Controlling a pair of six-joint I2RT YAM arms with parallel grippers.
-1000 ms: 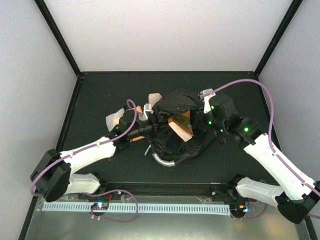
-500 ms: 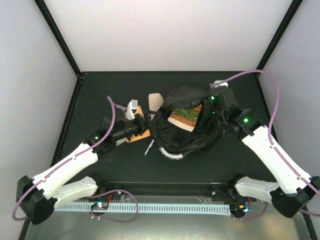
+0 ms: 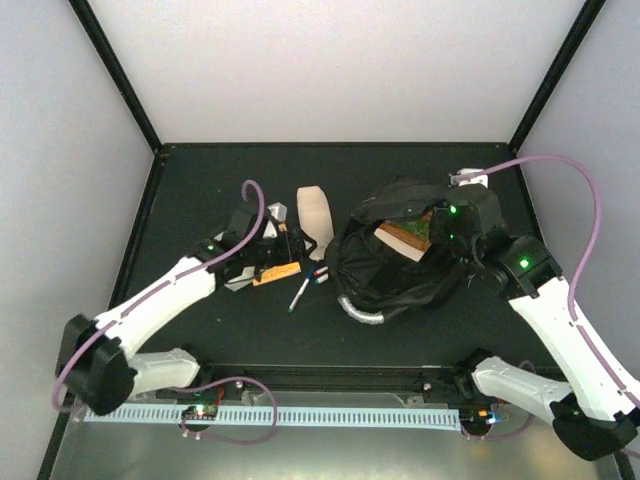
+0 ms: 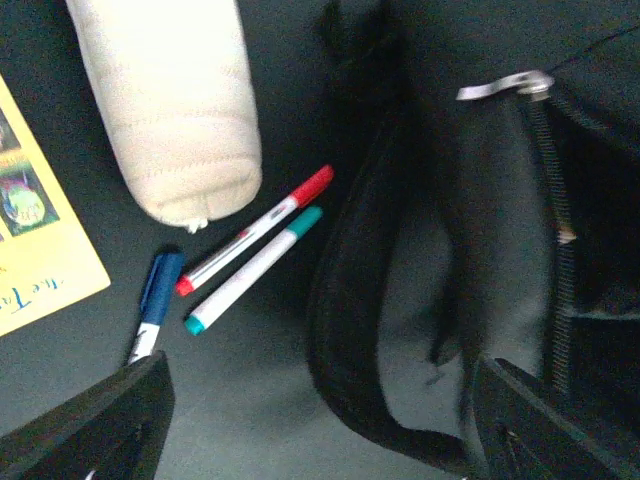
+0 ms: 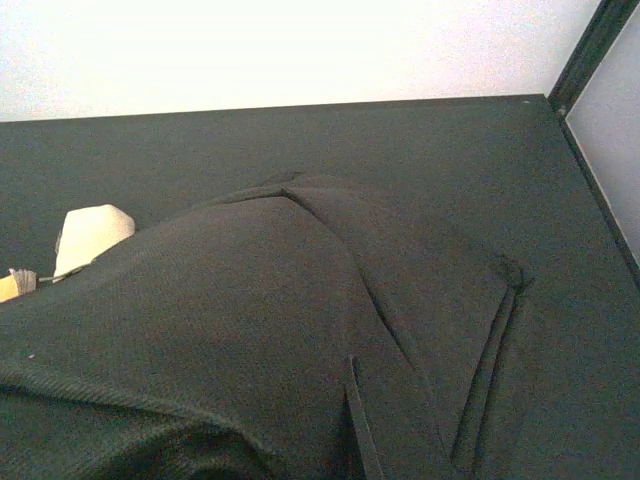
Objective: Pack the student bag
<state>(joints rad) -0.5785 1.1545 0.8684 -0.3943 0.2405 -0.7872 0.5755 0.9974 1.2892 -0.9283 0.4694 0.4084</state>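
The student bag (image 3: 395, 270) is a big black backpack lying right of centre, with its grey handle (image 3: 360, 312) at the near edge. A tan and green book (image 3: 405, 238) sticks out of its open top. My right gripper (image 3: 442, 228) is at the bag's far right edge. Its fingers are hidden under bag fabric (image 5: 300, 330), which covers much of the right wrist view. My left gripper (image 4: 320, 440) is wide open and empty. It hovers over the table beside the bag's left edge (image 4: 480, 220), close to the pens, and also shows in the top view (image 3: 292, 252).
A whitish pouch (image 4: 170, 100) lies left of the bag, also in the top view (image 3: 315, 215). Red (image 4: 260, 230), teal (image 4: 255, 270) and blue (image 4: 155, 300) pens lie by it. A yellow book (image 4: 40, 240) is further left. Black frame posts edge the table.
The right gripper has dragged the bag to the right, and the book went with it. The left gripper has drawn back left off the bag and now hovers over the pens.
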